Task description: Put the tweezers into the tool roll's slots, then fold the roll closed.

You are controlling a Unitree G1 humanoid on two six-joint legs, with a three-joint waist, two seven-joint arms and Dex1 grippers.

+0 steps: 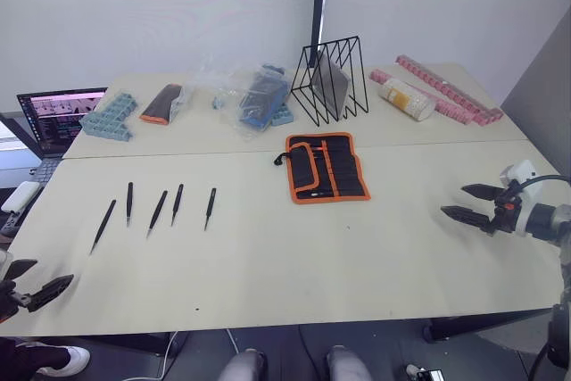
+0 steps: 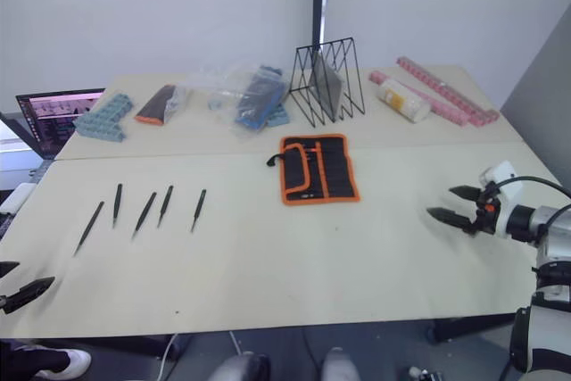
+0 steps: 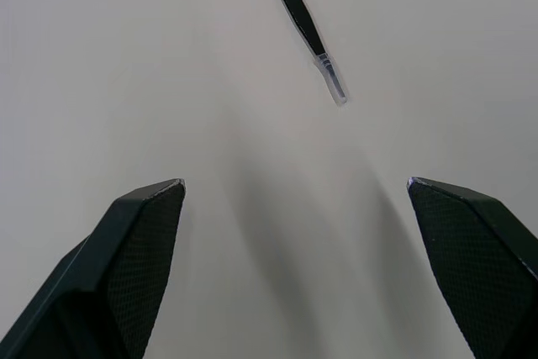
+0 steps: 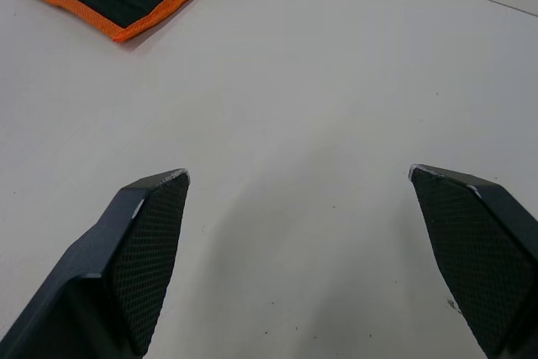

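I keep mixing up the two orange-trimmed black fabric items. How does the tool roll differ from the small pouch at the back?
The tool roll lies open and flat mid-table, orange around every edge plus a middle stripe; the small pouch sits closed at the back left, orange at one end. The roll is larger. Both are black fabric.

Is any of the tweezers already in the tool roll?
No, all five tweezers lie on the table, apart from the open tool roll.
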